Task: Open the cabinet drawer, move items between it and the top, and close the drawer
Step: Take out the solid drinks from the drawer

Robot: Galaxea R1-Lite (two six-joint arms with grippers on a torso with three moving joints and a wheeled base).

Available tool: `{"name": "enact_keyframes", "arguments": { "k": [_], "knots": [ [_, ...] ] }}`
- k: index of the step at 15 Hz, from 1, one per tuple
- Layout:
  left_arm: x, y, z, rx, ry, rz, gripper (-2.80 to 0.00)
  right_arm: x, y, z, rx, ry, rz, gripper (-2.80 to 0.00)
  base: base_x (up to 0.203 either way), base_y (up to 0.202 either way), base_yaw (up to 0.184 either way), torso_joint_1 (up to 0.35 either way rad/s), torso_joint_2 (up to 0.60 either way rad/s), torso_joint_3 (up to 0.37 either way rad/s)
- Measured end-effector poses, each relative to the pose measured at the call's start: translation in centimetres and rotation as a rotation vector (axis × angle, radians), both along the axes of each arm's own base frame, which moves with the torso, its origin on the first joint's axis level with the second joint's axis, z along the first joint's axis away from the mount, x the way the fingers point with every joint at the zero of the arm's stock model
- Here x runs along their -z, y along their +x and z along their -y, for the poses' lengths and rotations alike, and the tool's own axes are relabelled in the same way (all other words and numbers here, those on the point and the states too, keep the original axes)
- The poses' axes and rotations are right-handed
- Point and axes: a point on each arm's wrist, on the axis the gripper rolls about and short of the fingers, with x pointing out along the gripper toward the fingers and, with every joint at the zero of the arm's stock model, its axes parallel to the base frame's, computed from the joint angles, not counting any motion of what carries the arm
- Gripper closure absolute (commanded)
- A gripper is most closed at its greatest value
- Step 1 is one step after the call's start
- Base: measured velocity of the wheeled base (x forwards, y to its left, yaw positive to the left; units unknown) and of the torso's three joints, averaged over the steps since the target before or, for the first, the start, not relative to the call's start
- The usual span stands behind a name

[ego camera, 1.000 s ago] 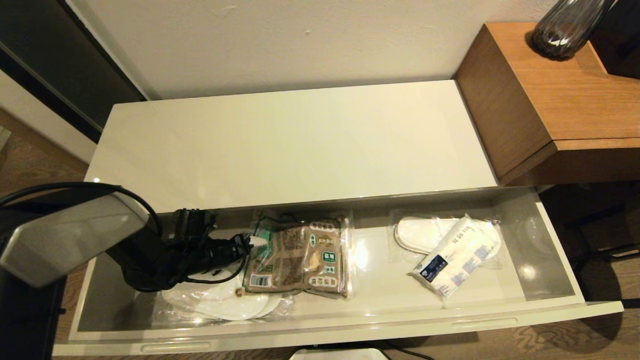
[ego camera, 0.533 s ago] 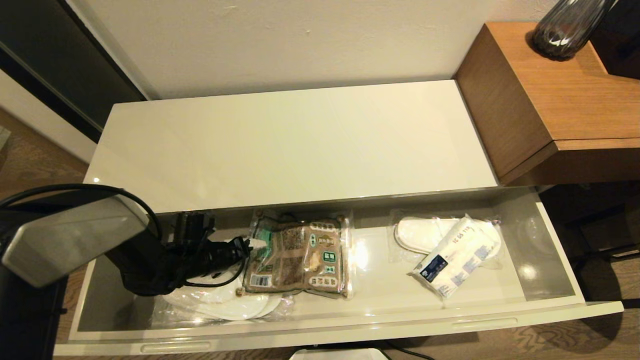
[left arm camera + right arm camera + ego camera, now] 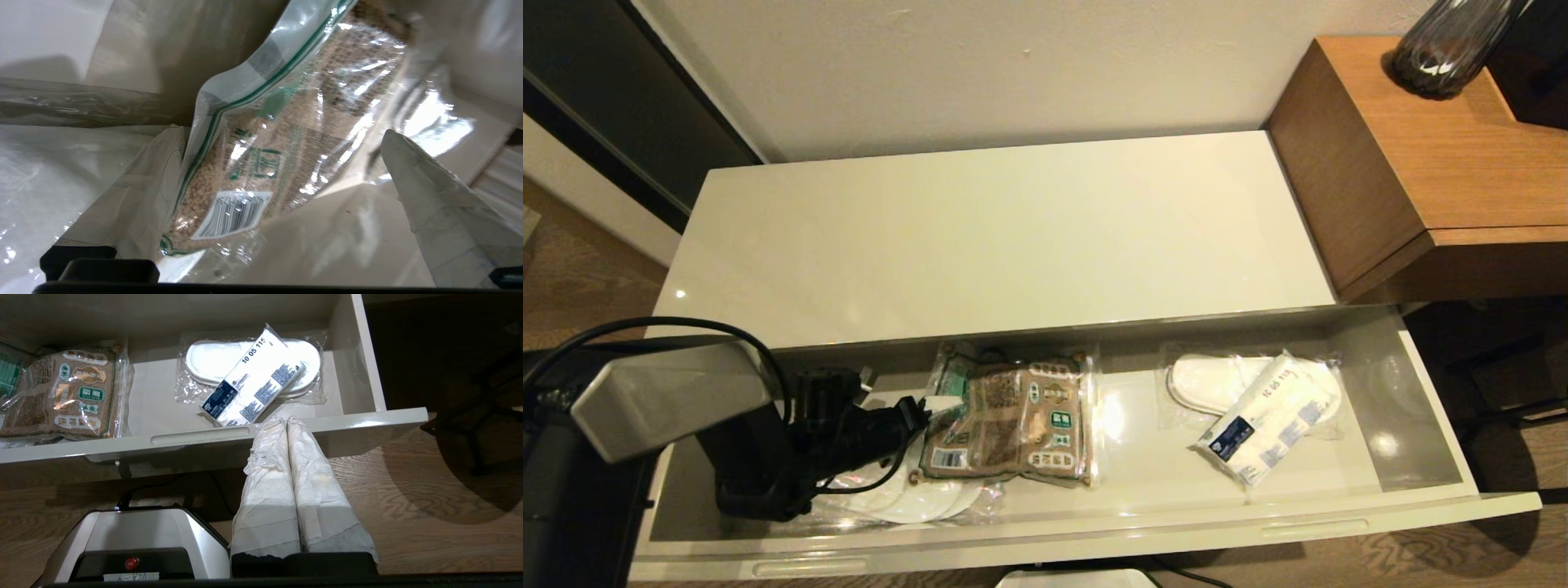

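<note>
The cabinet drawer [image 3: 1094, 531] stands pulled out below the bare cream top [image 3: 996, 237]. In its left half lies the clear bag of brown snacks [image 3: 1013, 420] with a green band. My left gripper [image 3: 923, 406] is down inside the drawer at the bag's left edge, open. In the left wrist view the bag [image 3: 265, 143] lies between the spread fingers [image 3: 429, 204] of that gripper [image 3: 282, 132]. The white tissue pack [image 3: 1270, 416] rests on wrapped slippers in the drawer's right half. My right gripper [image 3: 284, 420] hangs shut and empty before the drawer front.
Wrapped white slippers [image 3: 1205, 384] lie under the tissue pack, and another pair [image 3: 907, 502] lies under my left gripper. A taller brown wooden desk [image 3: 1462, 147] with a dark glass vase [image 3: 1445, 49] stands at the right. The robot base [image 3: 135, 539] sits below the drawer.
My left arm has shifted a little toward the drawer front, its gripper drawing slightly left along the snack bag's edge. The bag and tissue pack have not moved.
</note>
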Motion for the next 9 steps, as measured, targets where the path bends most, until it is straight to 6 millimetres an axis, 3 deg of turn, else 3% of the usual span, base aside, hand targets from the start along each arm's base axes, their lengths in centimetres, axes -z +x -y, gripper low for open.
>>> {"name": "enact_keyframes", "arguments": {
  "k": [5, 9],
  "knots": [
    [0.4, 0.0, -0.2, 0.039, -0.033, -0.013, -2.8, 0.0, 0.0, 0.0, 0.0, 0.0, 0.0, 0.0, 0.0, 0.0, 0.0, 0.0, 0.0, 0.0],
    [0.9, 1.4, -0.2, 0.056, 0.0, 0.032, -2.8, 0.0, 0.0, 0.0, 0.0, 0.0, 0.0, 0.0, 0.0, 0.0, 0.0, 0.0, 0.0, 0.0]
  ]
}}
